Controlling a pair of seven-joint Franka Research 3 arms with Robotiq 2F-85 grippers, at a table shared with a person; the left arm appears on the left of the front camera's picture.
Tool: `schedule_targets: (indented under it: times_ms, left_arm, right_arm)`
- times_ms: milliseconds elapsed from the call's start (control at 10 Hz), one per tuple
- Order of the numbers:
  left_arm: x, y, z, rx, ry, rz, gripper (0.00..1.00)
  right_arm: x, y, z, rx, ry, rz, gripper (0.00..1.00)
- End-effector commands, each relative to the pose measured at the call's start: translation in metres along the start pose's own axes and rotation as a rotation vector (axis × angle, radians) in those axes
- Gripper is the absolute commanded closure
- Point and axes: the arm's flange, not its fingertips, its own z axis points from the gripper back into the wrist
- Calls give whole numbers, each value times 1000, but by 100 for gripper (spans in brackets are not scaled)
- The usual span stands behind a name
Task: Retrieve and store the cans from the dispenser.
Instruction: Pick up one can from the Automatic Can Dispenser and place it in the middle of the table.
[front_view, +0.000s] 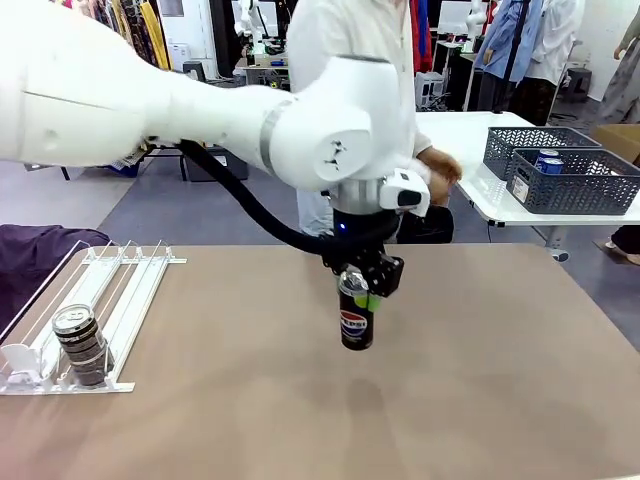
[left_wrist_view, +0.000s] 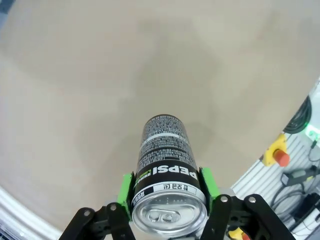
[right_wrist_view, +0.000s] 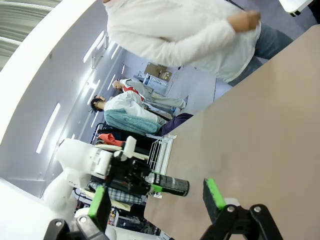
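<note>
Probably aloft: can (front_view: 356, 328) inside left gripper (front_view: 359, 298)

- The left arm (front_view: 300, 130) is covering most of the person (front_view: 345, 30) at the far side, and its upper part is running off the left edge.
- The left gripper (front_view: 362, 298) is hiding the upper sides of the Pepsi can (front_view: 356, 328).
- The mesh basket (front_view: 570, 190) at the far right is screening the blue cans (front_view: 548, 160) below their tops.
- The can (front_view: 80, 345) in the dispenser (front_view: 140, 290) is appearing too blurred for its label to be read.
- The bottom edge is cutting off the right gripper (right_wrist_view: 157, 196) below its fingers.
</note>
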Motion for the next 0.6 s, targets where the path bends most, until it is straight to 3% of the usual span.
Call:
schedule_targets:
  times_ms: [0, 500]
  left_arm:
    - [8, 9, -4, 24, 18, -6, 100]
    - [8, 12, -17, 47, 75, 2, 100]
  right_arm:
    - [3, 3, 0, 14, -11, -3, 0]
    - [3, 3, 0, 14, -11, -3, 0]
